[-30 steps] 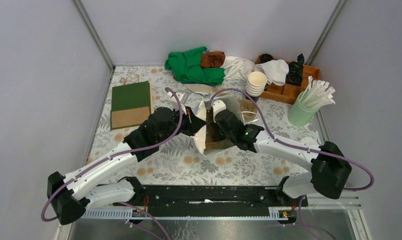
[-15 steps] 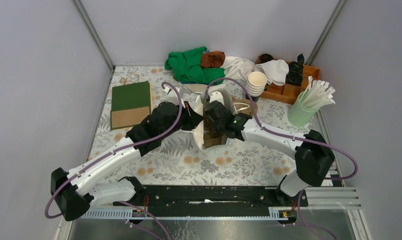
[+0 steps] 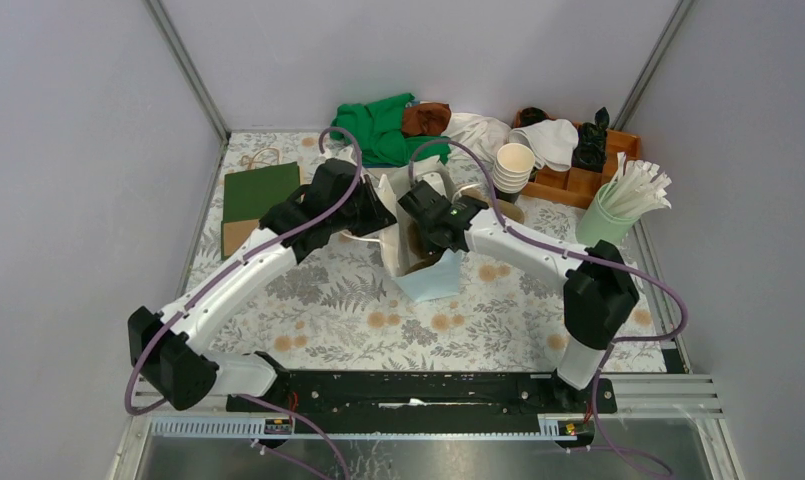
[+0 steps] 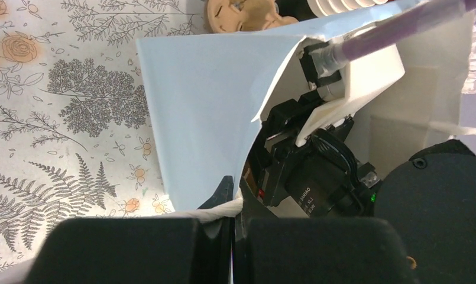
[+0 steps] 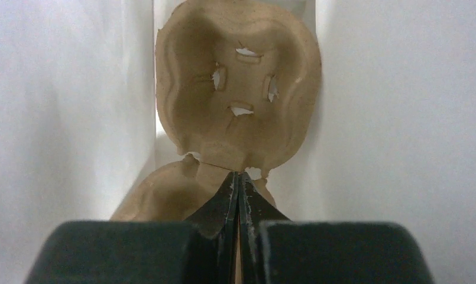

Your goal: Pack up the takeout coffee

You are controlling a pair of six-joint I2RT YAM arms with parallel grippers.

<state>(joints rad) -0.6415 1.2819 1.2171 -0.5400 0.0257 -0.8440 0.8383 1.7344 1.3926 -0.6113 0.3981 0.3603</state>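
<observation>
Arms from both sides meet at a white paper bag [image 3: 428, 285] in the middle of the floral tablecloth [image 3: 328, 300]. The bag leans over, its base toward the arms' bases and its mouth toward the far wall. The left gripper [image 4: 232, 207] is clenched on the bag's left rim, its fingers pressed together with a fold of white paper between them, and it holds that side up. The right gripper [image 5: 238, 186] is down inside the bag, its fingers closed on the edge of a brown pulp cup tray [image 5: 238, 89] that stands on edge between the bag's white walls (one round cup well, with its slit flaps, faces the wrist camera).

As for the takeout coffee, I cannot pick it out from where I stand; none of the views shows a lidded cup.

Beyond the bag, a stack of lidless cups [image 3: 514, 165] stands near a wooden box [image 3: 578, 180]. A green cloth [image 3: 383, 130] lies against the back wall. A flat green-and-brown bag [image 3: 261, 205] lies on the left.
</observation>
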